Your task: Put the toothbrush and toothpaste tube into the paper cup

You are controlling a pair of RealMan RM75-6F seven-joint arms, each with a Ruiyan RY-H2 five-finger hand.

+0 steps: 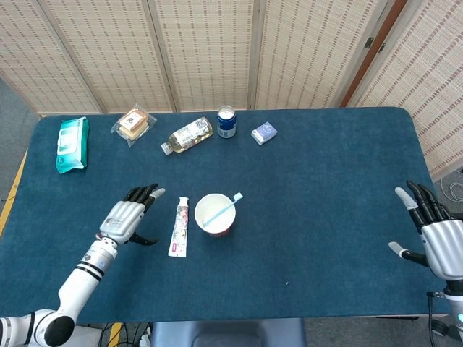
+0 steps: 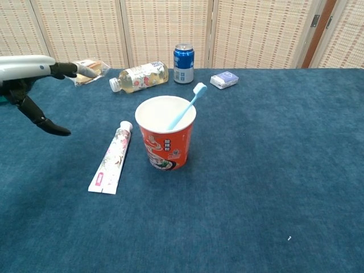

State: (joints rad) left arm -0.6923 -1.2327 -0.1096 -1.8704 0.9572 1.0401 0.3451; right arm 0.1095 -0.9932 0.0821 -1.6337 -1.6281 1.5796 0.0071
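Head view only: right hand (image 1: 438,242) at the far right tabletop edge, fingers spread, holding nothing; also the teal wet-wipe pack (image 1: 72,144) at the far left of the dark blue cloth tabletop (image 1: 325,188). Chest view only: printed pattern on the cup wall and the side profile of the brush; right hand outside that view. Left hand (image 1: 126,219) seen whole from above, only partly at the left edge of the chest view (image 2: 34,85); fingers (image 2: 51,126) apart, empty, left of the tube and clear of it. Light blue plastic toothbrush (image 2: 183,107) standing in the red printed paper cup (image 2: 166,142), handle end down inside, bristle head up and leaning over the rim toward the right and rear. Nothing else visible in the cup. White pink-patterned toothpaste tube (image 2: 111,157) flat on the tabletop just left of the cup, not touching it; long axis roughly front to back, cap end toward the rear near the cup rim, flat crimped end toward the front. Along the rear: wrapped snack packet (image 1: 133,123), clear plastic bottle lying on its side (image 1: 188,135), upright blue drink can (image 2: 183,56), small blue-white box (image 2: 224,79).
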